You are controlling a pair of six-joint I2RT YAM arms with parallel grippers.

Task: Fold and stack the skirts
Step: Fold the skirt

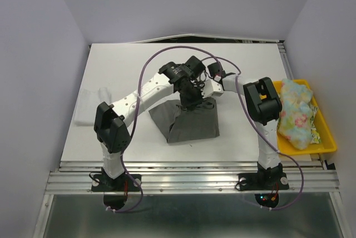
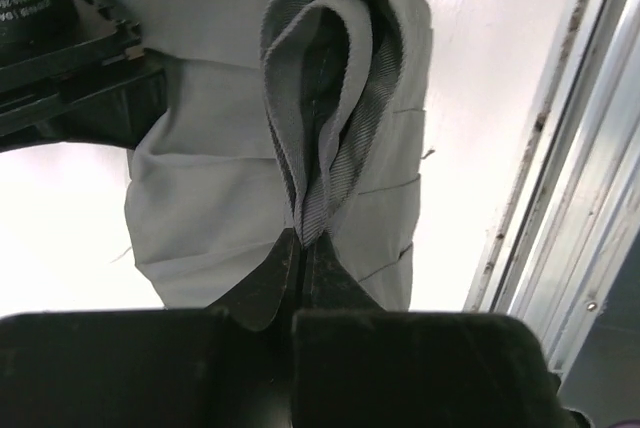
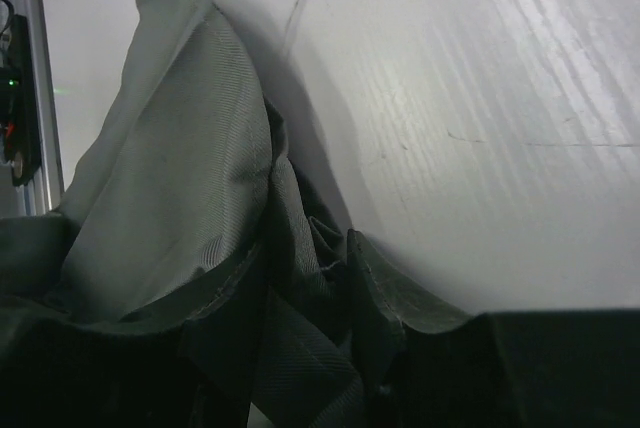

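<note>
**Top external view — grey skirt (image 1: 192, 122) peaked at mid-surface, between the arms**

The skirt lies just ahead of both bases, its far edge raised in a peak where the two wrists meet; neither arm is clearly nearer. The left tool (image 2: 299, 266) is pinched tight on a doubled fold of that edge, with cloth hanging from it toward the surface (image 1: 122, 71). The right tool (image 3: 340, 378) stands part-way closed amid bunched cloth — whether it grips cannot be told.
</note>
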